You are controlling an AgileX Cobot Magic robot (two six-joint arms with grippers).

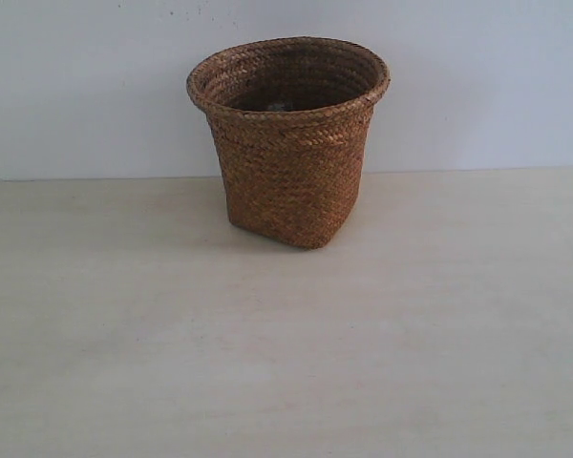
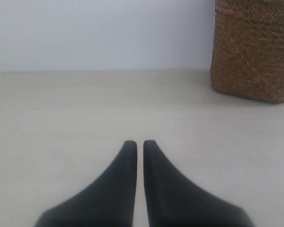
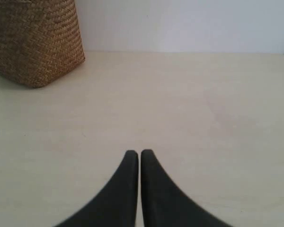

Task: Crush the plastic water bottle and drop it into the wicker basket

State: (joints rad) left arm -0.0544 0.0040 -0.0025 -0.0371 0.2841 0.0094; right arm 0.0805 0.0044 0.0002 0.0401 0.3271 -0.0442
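Note:
The brown wicker basket (image 1: 291, 162) stands upright at the back middle of the pale table, near the wall. Deep inside its mouth shows a small pale glint, too dim to identify. The plastic water bottle is not visible in any view. My left gripper (image 2: 139, 143) is shut with nothing between its black fingers, well above bare table, and the basket (image 2: 253, 52) stands well ahead of it and off to one side. My right gripper (image 3: 139, 152) is likewise shut and empty, the basket (image 3: 35, 42) far ahead on its other side. Neither gripper shows in the exterior view.
A plain white wall (image 1: 477, 86) rises right behind the basket. The light wooden tabletop (image 1: 286, 363) stretches out in front of and to both sides of the basket.

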